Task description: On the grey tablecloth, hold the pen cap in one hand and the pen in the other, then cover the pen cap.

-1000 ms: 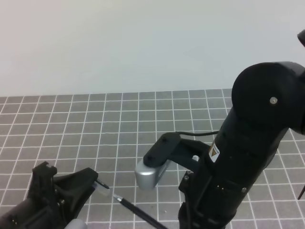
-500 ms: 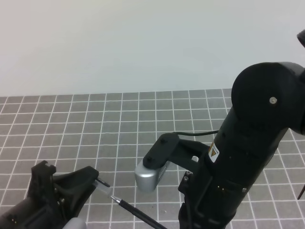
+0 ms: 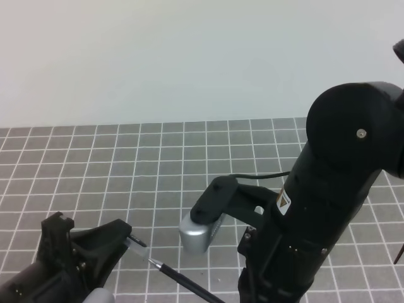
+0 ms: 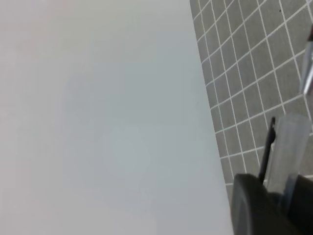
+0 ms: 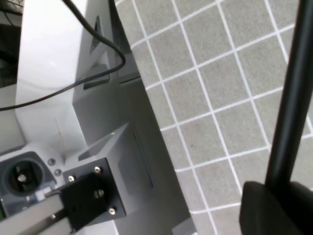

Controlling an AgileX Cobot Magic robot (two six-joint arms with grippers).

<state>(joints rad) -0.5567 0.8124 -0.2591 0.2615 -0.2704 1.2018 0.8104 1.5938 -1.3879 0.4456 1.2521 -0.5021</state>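
Over the grey tablecloth, lower-left of ext. high view: left gripper clamped on the pen cap, which sticks out past the fingertips toward the right. Cap looks pale/translucent w/ a thin black clip along it; left wrist view shows same — pen cap seated between the dark fingers, clip on its left edge, open end pointing away from gripper. Pen comes in from lower right, slanted up-left, silvery tip just beside the cap's open end; touching or not — can't tell. In left wrist view only the tip shows, at far right edge. Right gripper itself hidden behind its arm in ext. view; right wrist view shows pen as a black shaft running up from a dark finger at bottom edge, so right gripper is gripping the pen. Left arm low, at the bottom-left corner, fingers aimed right. Right arm bulky, upright, bent over, wrist camera angled down-left toward the cap.
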